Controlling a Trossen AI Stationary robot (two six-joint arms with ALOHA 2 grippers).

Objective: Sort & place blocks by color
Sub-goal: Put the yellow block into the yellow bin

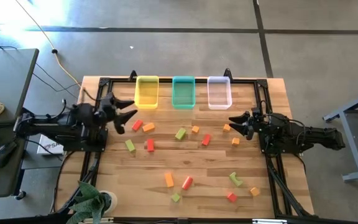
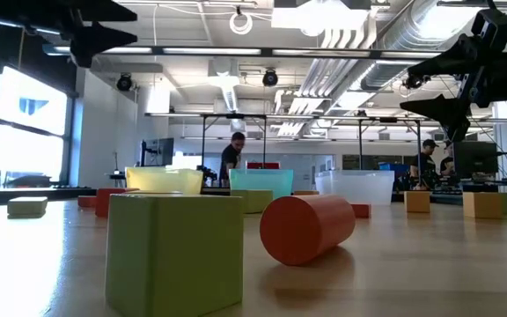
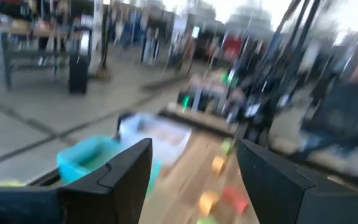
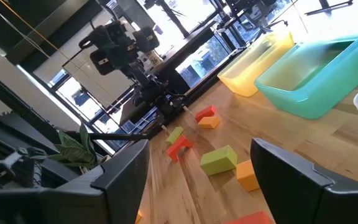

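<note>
The blocks (image 1: 180, 133) are small solid pieces in red, orange and light green, some cubes, some bars, at least one a cylinder, and they lie scattered loose across the wooden table (image 1: 117, 180), none inside a bin. Going left to right in the high view: a red block (image 1: 136, 124) and an orange block (image 1: 148, 127) sit just beside each other near the left gripper (image 1: 127, 112), with a green block (image 1: 130, 145) and a red bar (image 1: 150, 145) nearer the front. Mid-table lie an orange bar (image 1: 169, 180) and a red cylinder (image 1: 187, 182); farther right are more orange, green and red pieces.

Along the far edge stand three rectangular bins in a row: a yellow bin (image 1: 146, 91), a teal bin (image 1: 183, 91) and a clear bin (image 1: 219, 92). All three look empty.

The left gripper is raised above the table near the yellow bin, its fingers spread apart and grasping nothing. The right gripper (image 1: 236, 121) is over the table's right side, near the clear bin, likewise released with nothing between its fingers.
</note>
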